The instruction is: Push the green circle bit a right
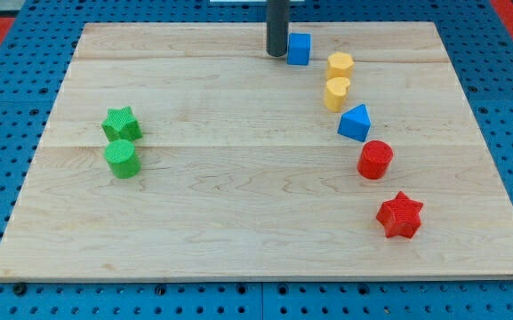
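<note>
The green circle [122,158] is a round green block at the view's left on the wooden board [238,204]. A green star [121,124] sits just above it, touching or nearly touching. My tip [276,55] is at the view's top centre, far up and to the right of the green circle. It stands just left of a blue cube [300,48].
Down the view's right runs a line of blocks: a yellow hexagon [340,65], a yellow heart [336,93], a blue triangle [355,123], a red cylinder [375,160] and a red star [400,214]. Blue pegboard surrounds the board.
</note>
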